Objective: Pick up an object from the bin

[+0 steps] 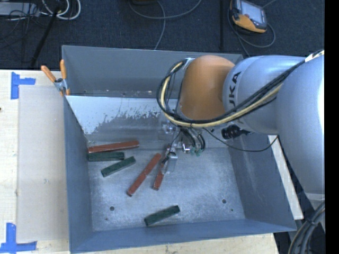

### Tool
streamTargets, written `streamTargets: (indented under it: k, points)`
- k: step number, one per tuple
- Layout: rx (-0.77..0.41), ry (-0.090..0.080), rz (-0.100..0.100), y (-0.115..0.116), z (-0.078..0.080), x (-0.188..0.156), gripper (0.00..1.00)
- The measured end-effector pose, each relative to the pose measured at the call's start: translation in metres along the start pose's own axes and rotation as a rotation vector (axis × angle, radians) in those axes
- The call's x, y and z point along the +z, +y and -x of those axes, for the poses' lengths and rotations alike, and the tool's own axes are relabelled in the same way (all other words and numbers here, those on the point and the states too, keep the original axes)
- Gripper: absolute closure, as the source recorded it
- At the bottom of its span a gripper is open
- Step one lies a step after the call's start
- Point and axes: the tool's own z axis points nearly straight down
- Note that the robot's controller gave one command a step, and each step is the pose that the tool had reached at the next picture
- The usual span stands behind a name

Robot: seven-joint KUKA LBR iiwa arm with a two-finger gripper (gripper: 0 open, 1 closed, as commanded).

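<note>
Closest to us is the robot's arm, a broad silver-grey body that comes in from the right and covers the far right corner of the bin. Its wrist wears a rounded orange cover, with loops of black and yellow cable round the cover's left side. Below the cover, the jaws point down into the middle of the grey metal bin. We cannot tell from this angle whether the jaws are apart or together.

The tip of the jaws meets the upper end of a short brown stick. It lies on the bin's floor near the centre, slanting down and to the left. We cannot tell whether this stick sits between the jaws or only beneath them. Just to its left, a long brown stick lies at much the same slant, with its upper end close beside the jaws.

Well apart from these, by the left wall, a third brown stick lies almost level. Just below it, a dark green stick lies parallel and close against it. A second green stick lies beneath that, tilted up to the right. A last green stick lies alone near the front wall.
</note>
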Motion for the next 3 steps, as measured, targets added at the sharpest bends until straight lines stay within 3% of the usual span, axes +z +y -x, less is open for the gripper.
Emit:
streamTargets:
  k: [1, 2, 3]
  points:
    - [-0.055, -0.002, -0.004, 0.004, -0.055, 0.045, 0.0]
    - [-0.053, -0.009, -0.003, 0.003, -0.052, 0.042, 1.0]
    - [-0.513, -0.016, -0.005, 0.003, -0.049, -0.098, 1.0]
